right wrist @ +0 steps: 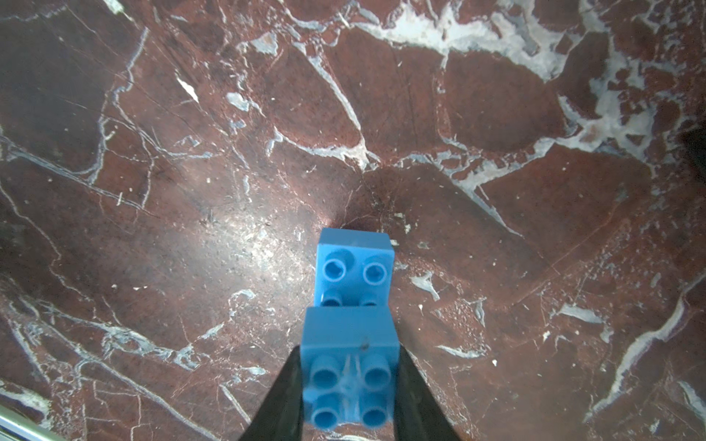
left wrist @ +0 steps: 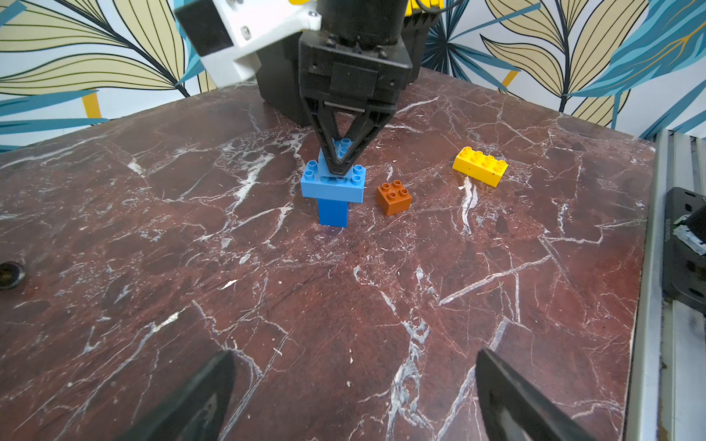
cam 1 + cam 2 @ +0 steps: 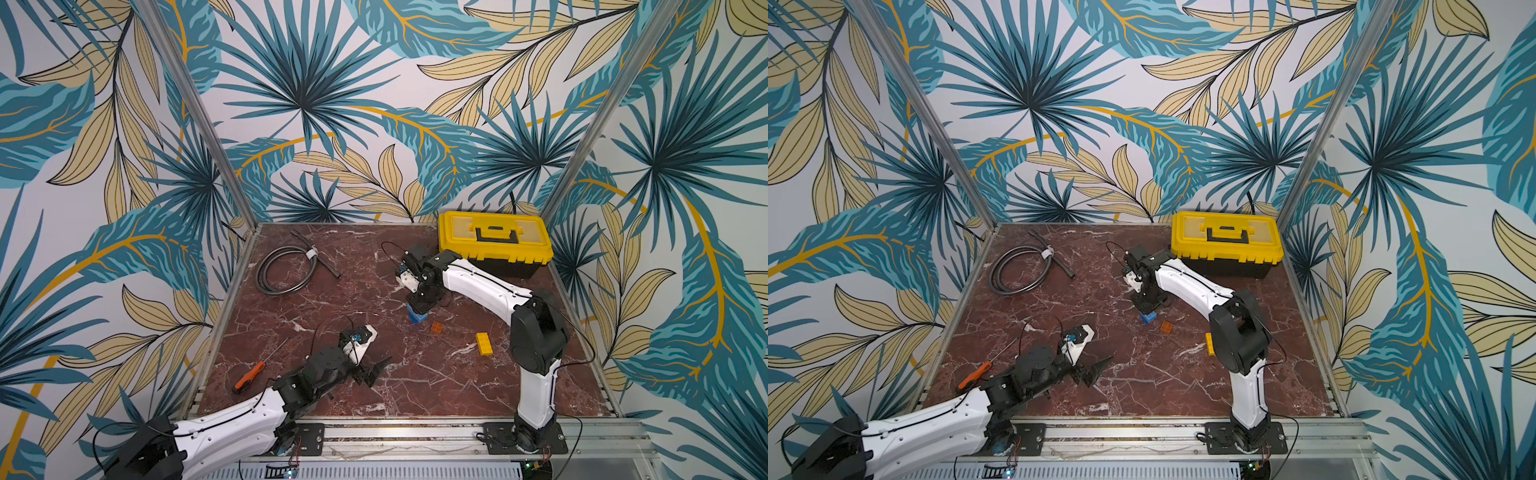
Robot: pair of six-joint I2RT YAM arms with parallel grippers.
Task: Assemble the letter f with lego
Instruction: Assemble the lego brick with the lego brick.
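Red marble table [image 3: 332, 291] carries my half-built letter f [image 3: 417, 316] near its middle: a blue stem [image 2: 333, 214] with the long blue brick [image 2: 331, 187] across it. My right gripper [image 2: 340, 168] has its fingers clamped on a square blue brick [image 1: 349, 366], held over that crossbar so the studs can meet. The orange brick [image 2: 393, 197] and yellow brick [image 2: 480, 166] lie to the right, apart. My left gripper [image 3: 376, 370] rests near, fingers apart, out of the way.

I see bare tabletop [image 3: 415, 382] front-centre. Orange brick [image 2: 393, 197] crowds blue stack [image 2: 332, 191], yellow brick [image 2: 480, 166] near. Toolbox [image 3: 494, 241] blocks far right corner, hose coil [image 3: 325, 262] far left.
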